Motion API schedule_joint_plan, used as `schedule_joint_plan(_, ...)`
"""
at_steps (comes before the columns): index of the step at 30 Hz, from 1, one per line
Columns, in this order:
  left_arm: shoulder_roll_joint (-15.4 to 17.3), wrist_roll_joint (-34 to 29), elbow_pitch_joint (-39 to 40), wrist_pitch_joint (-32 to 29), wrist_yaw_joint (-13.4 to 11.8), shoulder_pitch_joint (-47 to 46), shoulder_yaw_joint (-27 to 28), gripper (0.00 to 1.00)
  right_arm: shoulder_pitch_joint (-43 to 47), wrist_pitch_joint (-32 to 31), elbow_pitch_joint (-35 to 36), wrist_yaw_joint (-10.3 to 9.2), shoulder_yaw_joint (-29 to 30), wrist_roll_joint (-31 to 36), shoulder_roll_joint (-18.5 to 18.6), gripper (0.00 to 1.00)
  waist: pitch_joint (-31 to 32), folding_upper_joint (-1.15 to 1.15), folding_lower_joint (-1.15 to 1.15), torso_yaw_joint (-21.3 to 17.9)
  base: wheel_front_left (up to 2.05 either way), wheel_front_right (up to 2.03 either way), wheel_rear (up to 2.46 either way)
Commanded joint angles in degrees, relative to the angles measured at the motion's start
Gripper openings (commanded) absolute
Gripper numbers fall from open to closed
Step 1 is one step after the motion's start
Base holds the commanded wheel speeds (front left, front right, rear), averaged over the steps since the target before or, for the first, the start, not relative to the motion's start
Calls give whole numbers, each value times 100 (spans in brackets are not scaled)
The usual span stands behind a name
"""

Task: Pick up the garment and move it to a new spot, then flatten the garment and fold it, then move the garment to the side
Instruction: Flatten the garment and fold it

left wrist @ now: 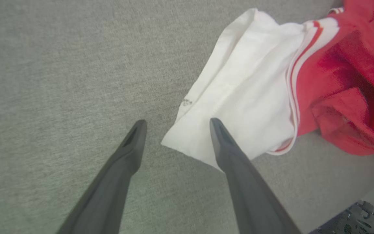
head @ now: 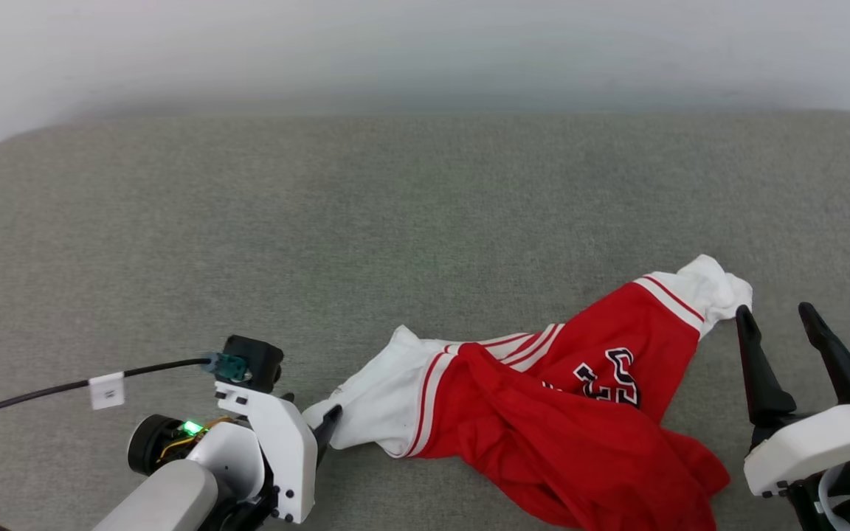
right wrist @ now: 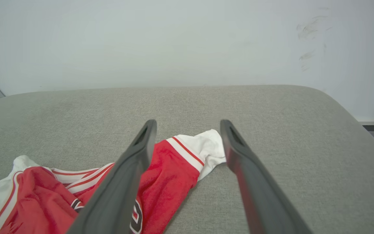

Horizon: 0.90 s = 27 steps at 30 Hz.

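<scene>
1. Your left fingers (left wrist: pixel 127 156) are spread wide and hold nothing. One is over bare tabletop (head: pixel 395 221) and the other overlaps the hem corner of a white sleeve, so that corner sits in the gap between them.
2. Your right fingers (right wrist: pixel 240 159) are also wide apart and empty. They hang by the other white sleeve, which shows between them in the right wrist view. In the head view the inner finger is just beside the sleeve's tip; you cannot tell whether it touches.
3. The shirt (head: pixel 543 398) lies crumpled on the near right part of the tabletop. One white sleeve points at your left fingers, and the other is bunched at the far right end. The red body is heaped between them and runs off the bottom of the head view.
4. Beyond the shirt you have a broad stretch of bare grey tabletop up to the far edge, which meets a pale wall (head: pixel 425 44).
5. To the left the tabletop is just as open, out to its rounded far-left corner. A black cable (head: pixel 41 387) with a white tag trails across it near the left wrist.
6. To the right, bare tabletop runs from your right fingers to the rounded right edge.
</scene>
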<state>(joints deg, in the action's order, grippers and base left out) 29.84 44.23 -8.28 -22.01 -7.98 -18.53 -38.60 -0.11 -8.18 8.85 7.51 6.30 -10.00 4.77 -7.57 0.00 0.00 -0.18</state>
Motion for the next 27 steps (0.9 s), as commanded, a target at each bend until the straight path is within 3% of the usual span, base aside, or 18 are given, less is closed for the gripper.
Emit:
schedule_joint_plan(1, 18, 22, -47, -139, 36, -95, -51, 100, -87, -7, 14, -4, -34, 24, -27, 100, -152, 0, 0, -117, 0, 0, 0)
schedule_joint_plan(10, -212, 310, -711, -1185, 308, -210, -530, 99, -256, 21, 55, -4, -241, 61, -45, 100, -446, 0, 0, -315, 0, 0, 0)
schedule_joint_plan(11, -273, 346, -805, -1301, 336, -191, -606, 64, -248, 29, 50, -4, -247, 74, -42, 100, -454, 0, 0, -326, 0, 0, 0)
schedule_joint_plan(12, -316, 356, -884, -1380, 375, -176, -683, 42, -252, 37, 44, -4, -261, 79, -44, 100, -458, 0, 0, -335, 0, 0, 0)
schedule_joint_plan(13, -368, 352, -949, -1382, 387, -164, -723, 10, -264, 44, 40, -4, -270, 91, -47, 100, -457, 0, 0, -341, 0, 0, 0)
schedule_joint_plan(14, -412, 359, -1014, -1364, 398, -153, -750, 0, -277, 47, 35, -4, -281, 101, -50, 100, -447, 0, 0, -343, 0, 0, 0)
schedule_joint_plan(18, -414, 130, -1053, -703, 292, -245, -558, 0, -247, -22, -13, -4, -198, 106, -57, 100, -319, 0, 0, -241, 0, 0, 0)
schedule_joint_plan(19, -364, -22, -916, -205, 137, -322, -347, 0, -234, -201, -130, -4, -58, 6, -21, 100, -209, 0, 0, -147, 0, 0, 0)
schedule_joint_plan(22, -260, -144, -690, 229, -31, -307, -155, 0, -287, -565, -375, -4, 155, -159, 63, 100, -131, 0, 0, -51, 0, 0, 0)
schedule_joint_plan(23, -183, -288, -414, 586, -203, -307, -17, 0, -450, -993, -724, -4, 415, -414, 230, 100, -108, 0, 0, 39, 0, 0, 0)
schedule_joint_plan(25, -155, -338, -305, 688, -261, -314, 20, 0, -492, -1151, -852, -4, 493, -486, 254, 100, -111, 0, 0, 71, 0, 0, 0)
schedule_joint_plan(26, -53, -492, 129, 1000, -431, -354, 158, 0, -808, -1838, -1357, -4, 812, -730, 391, 100, -186, 0, 0, 178, 0, 0, 0)
schedule_joint_plan(27, -39, -547, 255, 1079, -466, -392, 192, 0, -918, -2026, -1489, -4, 861, -757, 437, 100, -230, 0, 0, 204, 0, 0, 0)
